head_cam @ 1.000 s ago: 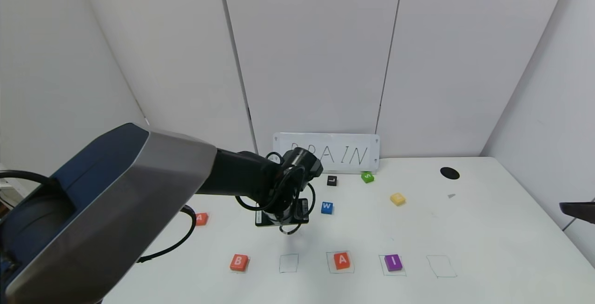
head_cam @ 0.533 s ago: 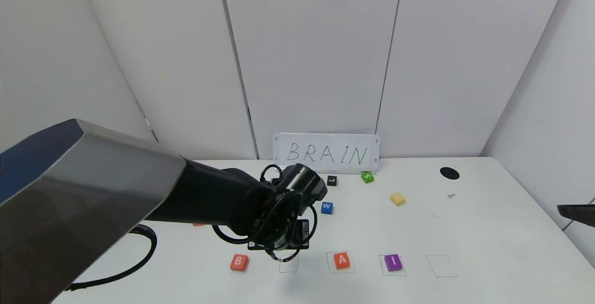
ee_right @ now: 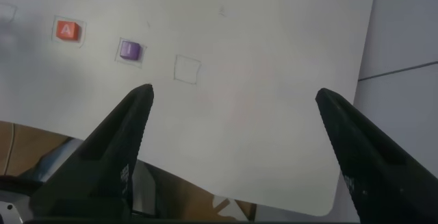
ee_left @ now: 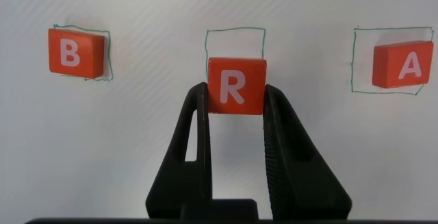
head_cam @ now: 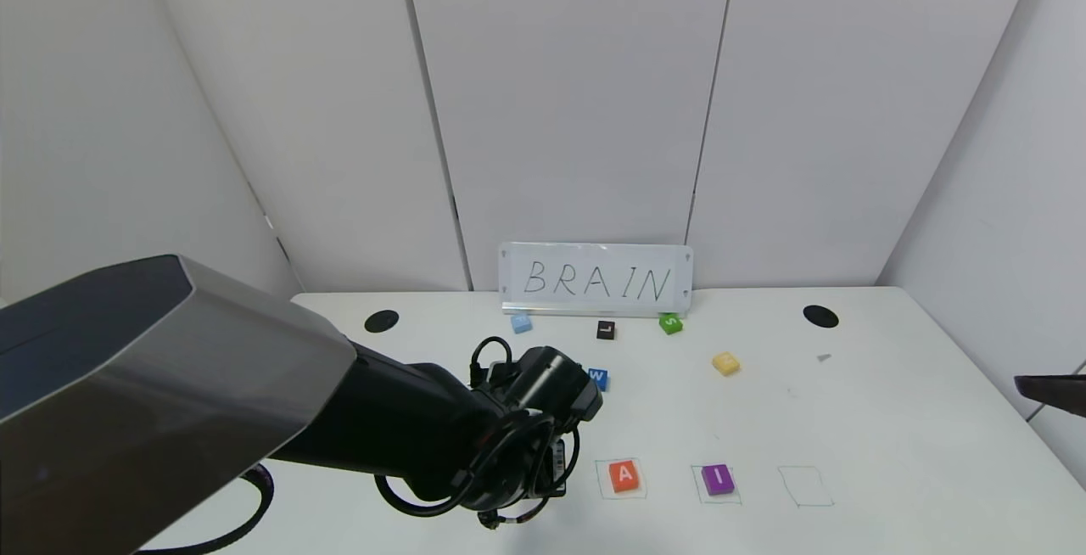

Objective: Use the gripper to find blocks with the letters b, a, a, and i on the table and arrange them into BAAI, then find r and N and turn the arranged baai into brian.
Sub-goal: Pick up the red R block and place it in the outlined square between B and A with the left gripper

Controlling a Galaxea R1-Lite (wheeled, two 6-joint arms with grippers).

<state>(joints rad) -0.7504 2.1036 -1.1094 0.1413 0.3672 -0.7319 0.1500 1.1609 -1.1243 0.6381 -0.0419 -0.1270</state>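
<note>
My left gripper (ee_left: 236, 95) is shut on the orange-red r block (ee_left: 237, 85), holding it by two opposite sides just above the table (ee_left: 137, 135). It hangs over the near part of an empty pen-drawn square (ee_left: 235, 40). The B block (ee_left: 75, 53) lies in a square on one side and an A block (ee_left: 404, 64) on the other. In the head view the left arm (head_cam: 441, 428) covers the B; the A (head_cam: 624, 476) and the purple I (head_cam: 718, 479) sit in the front row. The yellow N (head_cam: 725, 362) lies farther back. My right gripper (ee_right: 234, 95) stands open at the table's right edge.
A BRAIN sign (head_cam: 596, 279) leans on the back wall. In front of it lie a light-blue block (head_cam: 521, 322), a black L (head_cam: 605, 330), a green S (head_cam: 670, 323) and a blue W (head_cam: 598, 378). One empty square (head_cam: 805, 485) is drawn right of the I.
My left arm has swung toward the near edge, carrying the R from mid-table down to the front row. It now covers the B and has uncovered the light-blue block.
</note>
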